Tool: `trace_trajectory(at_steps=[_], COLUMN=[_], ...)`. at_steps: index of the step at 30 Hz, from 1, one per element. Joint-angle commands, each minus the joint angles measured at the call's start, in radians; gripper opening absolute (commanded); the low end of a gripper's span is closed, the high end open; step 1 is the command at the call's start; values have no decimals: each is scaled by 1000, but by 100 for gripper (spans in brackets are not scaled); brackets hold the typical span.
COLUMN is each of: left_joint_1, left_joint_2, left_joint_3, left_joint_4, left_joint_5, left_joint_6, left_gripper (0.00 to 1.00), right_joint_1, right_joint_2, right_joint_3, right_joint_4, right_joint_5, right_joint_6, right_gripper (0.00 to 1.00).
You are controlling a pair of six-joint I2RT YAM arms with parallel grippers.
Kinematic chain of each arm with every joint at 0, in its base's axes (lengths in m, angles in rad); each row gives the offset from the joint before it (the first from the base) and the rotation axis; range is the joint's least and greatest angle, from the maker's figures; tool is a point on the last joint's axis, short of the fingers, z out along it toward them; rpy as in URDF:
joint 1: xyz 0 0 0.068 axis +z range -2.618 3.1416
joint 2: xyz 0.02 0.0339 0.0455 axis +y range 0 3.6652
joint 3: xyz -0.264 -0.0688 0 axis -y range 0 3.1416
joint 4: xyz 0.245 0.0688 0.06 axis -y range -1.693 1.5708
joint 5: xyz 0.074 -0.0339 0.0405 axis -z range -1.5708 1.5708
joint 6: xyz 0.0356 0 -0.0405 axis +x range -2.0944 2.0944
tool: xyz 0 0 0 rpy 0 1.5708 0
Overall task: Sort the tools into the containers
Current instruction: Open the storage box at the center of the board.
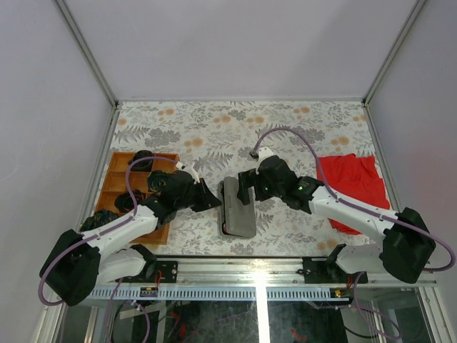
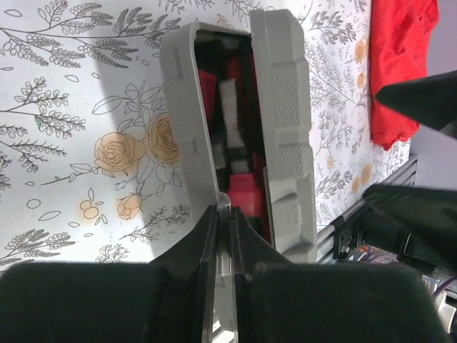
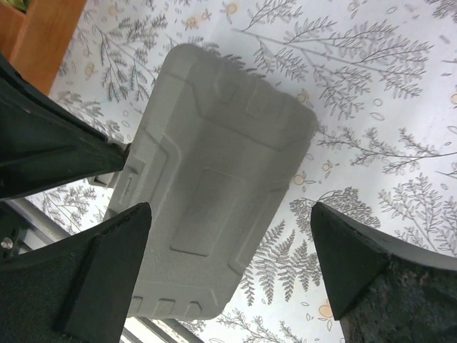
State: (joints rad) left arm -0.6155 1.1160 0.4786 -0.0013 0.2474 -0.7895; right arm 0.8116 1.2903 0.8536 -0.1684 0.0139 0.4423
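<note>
The grey case (image 1: pixel 239 207) lies near the table's front, its two halves almost together. In the left wrist view its lid (image 2: pixel 285 128) stands a little off the base wall (image 2: pixel 182 107). Pink-red and black tools (image 2: pixel 246 193) show in the gap. My left gripper (image 2: pixel 226 218) is shut on a thin grey edge of the case about midway along its left side. It reaches in from the left (image 1: pixel 213 201). My right gripper (image 3: pixel 230 214) hangs wide open just above the lid (image 3: pixel 214 186), holding nothing. It sits over the case's far end (image 1: pixel 246 187).
The orange-brown wooden tray (image 1: pixel 123 184) lies at the left, partly under my left arm. A red cloth (image 1: pixel 353 179) is spread at the right. The metal front rail (image 1: pixel 257 268) runs just in front of the case's near end.
</note>
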Motion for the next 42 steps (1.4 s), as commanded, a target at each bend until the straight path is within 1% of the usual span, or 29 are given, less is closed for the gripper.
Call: trace_trajectory(at_steps=[1, 5, 8, 11, 13, 15, 18, 23, 27, 32, 36, 37, 42], left_joint_1=[-6, -7, -7, -7, -7, -7, -7, -6, -7, -7, -7, -7, -7], left_joint_2=[-18, -11, -19, -25, -25, -24, -29, -35, -31, -30, -26, -24, -16], left_joint_3=[45, 38, 31, 24, 22, 19, 13, 1, -20, -50, -95, -109, -178], left_joint_4=[58, 62, 62, 64, 63, 62, 55, 34, 33, 28, 54, 66, 130], left_joint_5=[37, 37, 33, 29, 30, 25, 11, -26, -40, -60, -70, -70, -73], left_joint_6=[-7, -10, -13, -13, -13, -13, -18, -22, -30, -45, -63, -71, -111], left_gripper=[0, 0, 0, 0, 0, 0, 0, 0, 0, 0, 0, 0, 0], right_joint_1=[91, 147, 163, 169, 172, 172, 172, 169, 153, 94, 0, -20, -40], right_joint_2=[48, 113, 135, 155, 171, 175, 150, 51, -5, -64, -108, -115, -130], right_joint_3=[78, 113, 116, 134, 155, 165, 151, 70, 15, -43, -100, -109, -90], right_joint_4=[-11, -8, 4, -35, -90, -146, -207, -243, -278, -312, -270, -259, -253], right_joint_5=[85, 126, 132, 162, 206, 268, 350, 422, 445, 500, 467, 439, 433], right_joint_6=[38, 100, 132, 141, 138, 127, 127, 137, 147, 120, 73, 59, 27], right_gripper=[99, 99, 99, 100, 97, 91, 84, 81, 81, 84, 86, 86, 88])
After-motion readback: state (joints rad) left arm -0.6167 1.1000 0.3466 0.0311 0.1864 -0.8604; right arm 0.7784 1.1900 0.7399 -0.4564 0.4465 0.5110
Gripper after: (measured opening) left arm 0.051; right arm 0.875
